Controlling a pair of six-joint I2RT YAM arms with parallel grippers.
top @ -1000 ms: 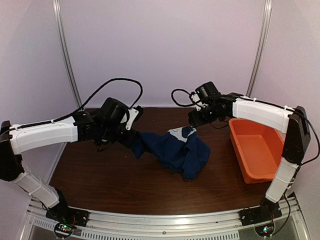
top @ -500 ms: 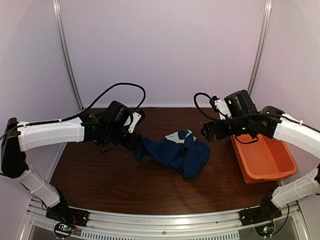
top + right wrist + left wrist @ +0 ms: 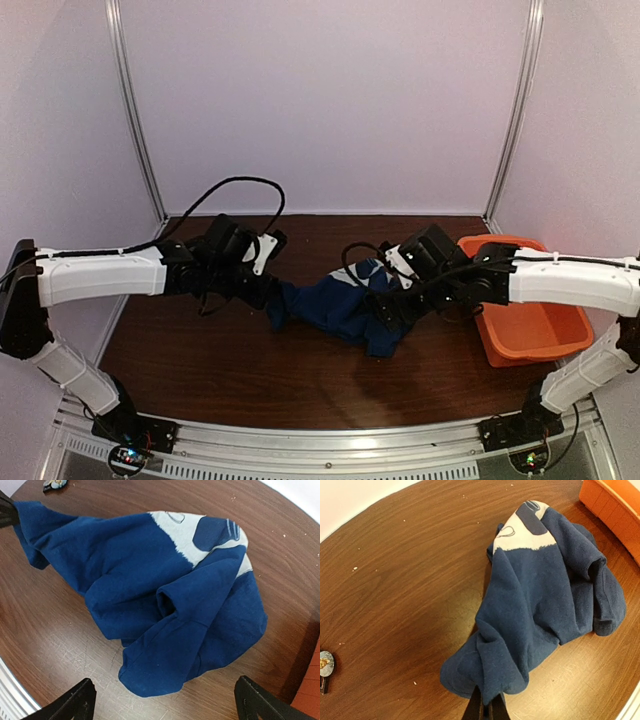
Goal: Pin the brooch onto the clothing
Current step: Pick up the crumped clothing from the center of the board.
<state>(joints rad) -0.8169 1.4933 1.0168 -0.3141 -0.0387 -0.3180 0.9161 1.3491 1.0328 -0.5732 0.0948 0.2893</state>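
The clothing (image 3: 335, 300), a navy T-shirt, lies crumpled mid-table with part of its white print (image 3: 180, 527) turned up. My left gripper (image 3: 487, 711) is shut on a fold at the shirt's left end (image 3: 272, 296). The right gripper (image 3: 167, 705) hangs open just above the shirt's near right edge (image 3: 388, 312). Its two black fingers (image 3: 75, 702) stand wide on either side of the cloth, touching nothing. The brooch (image 3: 326, 662), a tiny round bluish-grey badge, lies on the wood beyond the shirt's held end, apart from it (image 3: 55, 484).
An orange tub (image 3: 520, 325) stands on the table's right side, close beside the right arm and the shirt's right end (image 3: 615, 510). Bare brown table (image 3: 230, 365) runs in front of the shirt. Metal frame posts stand at the back corners.
The right arm moved toward the front of the table, above the shirt, and its jaws opened wide. The left gripper kept its hold and shifted only slightly.
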